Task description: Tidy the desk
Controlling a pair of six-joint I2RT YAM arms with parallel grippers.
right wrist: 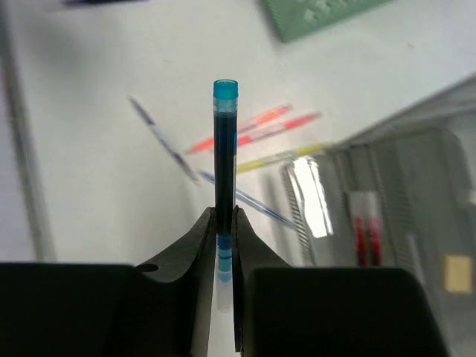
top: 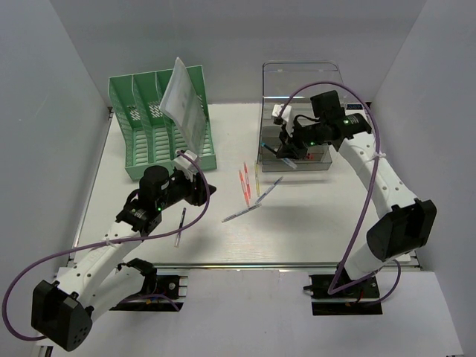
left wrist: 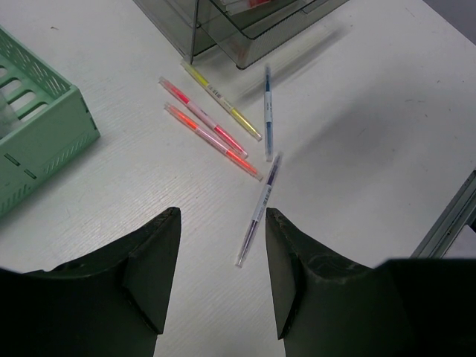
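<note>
The white desk carries loose pens. My right gripper is shut on a blue highlighter that sticks straight out past the fingertips. In the top view this gripper hovers at the front of the clear drawer box. My left gripper is open and empty, well above the desk, with the near end of a purple pen in view between its fingertips. In the top view it sits in front of the green file rack.
Two pink-red highlighters, a yellow highlighter, a blue pen and the purple pen lie mid-desk. A dark pen lies by the left arm. Papers stand in the rack. A metal rail lines the near edge.
</note>
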